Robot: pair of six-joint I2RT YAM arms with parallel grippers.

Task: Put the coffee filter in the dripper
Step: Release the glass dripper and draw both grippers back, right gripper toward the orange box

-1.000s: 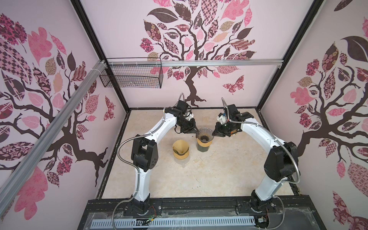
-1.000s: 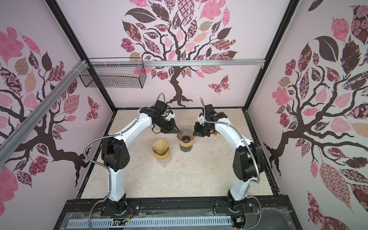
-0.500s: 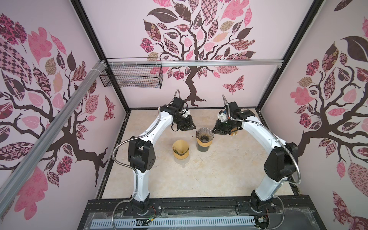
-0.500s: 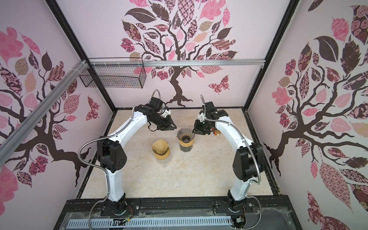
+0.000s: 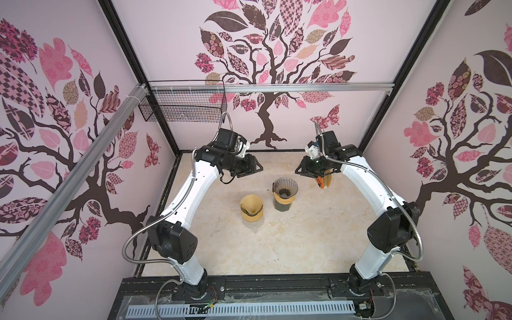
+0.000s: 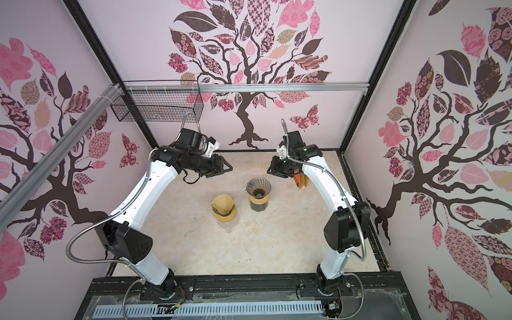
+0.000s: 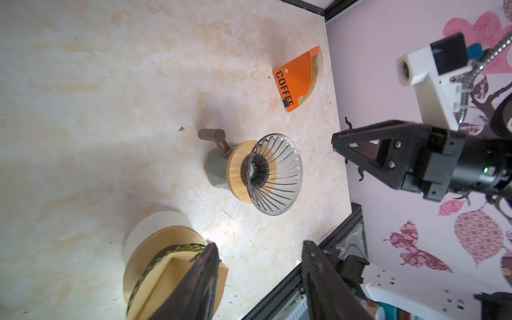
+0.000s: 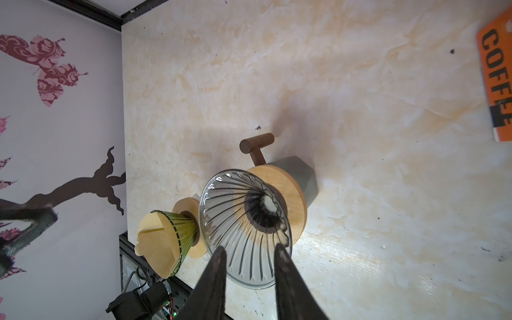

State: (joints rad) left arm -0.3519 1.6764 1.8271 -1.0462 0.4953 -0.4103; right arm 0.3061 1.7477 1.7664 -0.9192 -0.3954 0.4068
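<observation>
I see my left gripper [image 7: 260, 256] and right gripper [image 8: 249, 249] apart and empty, clear only in the wrist views. The tan paper coffee filter [image 8: 156, 241] sits in the green ribbed glass dripper [image 8: 184, 230], beside the clear glass dripper [image 5: 280, 185] on the bench [image 5: 304, 235]

Robot lab test cell, enclosed: pink tree-print wall panels [image 5: 277, 41], black metal frame post [image 5: 122, 41], silver aluminium rail [image 5: 304, 88], beige marble-look tabletop [image 5: 304, 235].
</observation>
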